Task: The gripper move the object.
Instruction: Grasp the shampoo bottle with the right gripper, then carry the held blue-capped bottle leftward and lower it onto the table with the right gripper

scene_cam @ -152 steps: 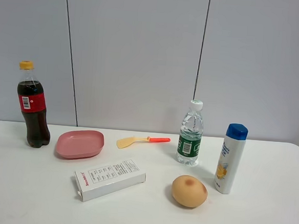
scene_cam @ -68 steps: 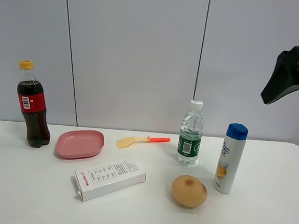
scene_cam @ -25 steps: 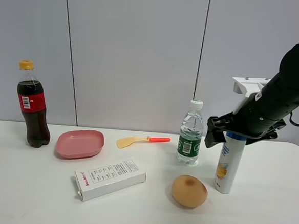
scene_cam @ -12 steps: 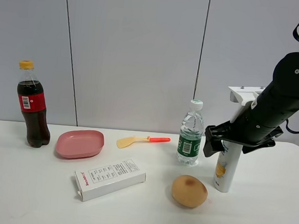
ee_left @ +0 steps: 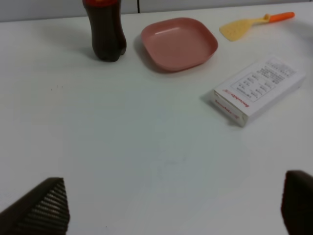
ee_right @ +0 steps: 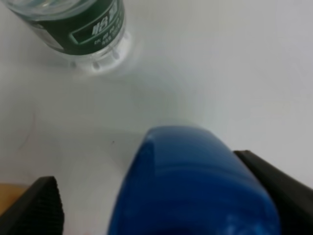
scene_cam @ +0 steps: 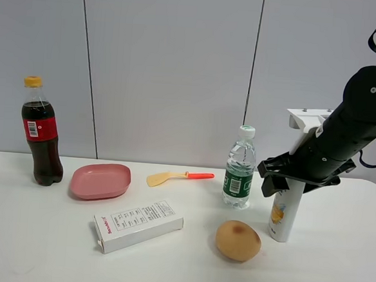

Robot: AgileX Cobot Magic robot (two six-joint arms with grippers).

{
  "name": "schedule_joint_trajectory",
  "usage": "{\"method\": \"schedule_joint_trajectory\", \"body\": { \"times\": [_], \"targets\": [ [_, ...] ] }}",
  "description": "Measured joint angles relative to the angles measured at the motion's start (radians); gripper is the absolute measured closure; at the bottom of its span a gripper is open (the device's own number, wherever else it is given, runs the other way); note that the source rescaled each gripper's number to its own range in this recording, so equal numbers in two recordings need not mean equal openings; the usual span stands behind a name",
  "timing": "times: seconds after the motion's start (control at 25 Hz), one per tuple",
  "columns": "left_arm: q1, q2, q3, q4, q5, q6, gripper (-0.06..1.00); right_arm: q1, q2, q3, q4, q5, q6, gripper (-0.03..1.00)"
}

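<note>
Rightward in the high view, the lotion bottle (scene_cam: 285, 215) is seen upright on the table (scene_cam: 334, 267). It is just right of the water bottle (scene_cam: 239, 169) and up and to the right of a brown rounded lump (scene_cam: 238, 240). The water bottle is clear, with a green label and a white cap; how full it is cannot be told. At far left a cola bottle (scene_cam: 41, 134) is filled with dark drink to its shoulder and topped by a yellow cap. A pink plate (scene_cam: 100, 181) is placed beside it, a spatula (scene_cam: 179, 176) to the plate's right, and a white box (scene_cam: 138, 225) lower, toward the middle.

The lotion bottle's top is hidden by the right claw (scene_cam: 296, 179), which is set over it on a thick black arm (scene_cam: 361, 111) slanting in from the upper right. In the right wrist view the blue cap (ee_right: 195, 181) is framed between the two fingers (ee_right: 36, 205). One appears right against the cap and the other is parted from it by a gap, so the claw is spread and nothing is clamped.

The left claw (ee_left: 171, 215) is shown only by its dark fingertips (ee_left: 39, 213) at the lower corners of its wrist view, spread wide, with nothing held.
</note>
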Motion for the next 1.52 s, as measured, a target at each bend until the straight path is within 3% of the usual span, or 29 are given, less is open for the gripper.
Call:
{"method": "schedule_joint_trajectory", "body": {
  "times": [0.28,0.56,0.92,1.32,1.52],
  "targets": [
    [0.000,0.000,0.000,0.000,0.000,0.000,-0.06,0.000,0.000,0.000,-0.015,0.000,0.000,0.64],
    [0.000,0.000,0.000,0.000,0.000,0.000,-0.06,0.000,0.000,0.000,-0.017,0.001,0.000,0.97],
    [0.000,0.000,0.000,0.000,0.000,0.000,-0.06,0.001,0.000,0.000,-0.019,0.011,0.000,0.97],
    [0.000,0.000,0.000,0.000,0.000,0.000,-0.06,0.001,-0.193,0.002,-0.015,0.168,-0.013,0.97],
    [0.000,0.000,0.000,0.000,0.000,0.000,-0.06,0.040,-0.355,-0.001,0.034,0.239,-0.105,0.97]
  ]
}}
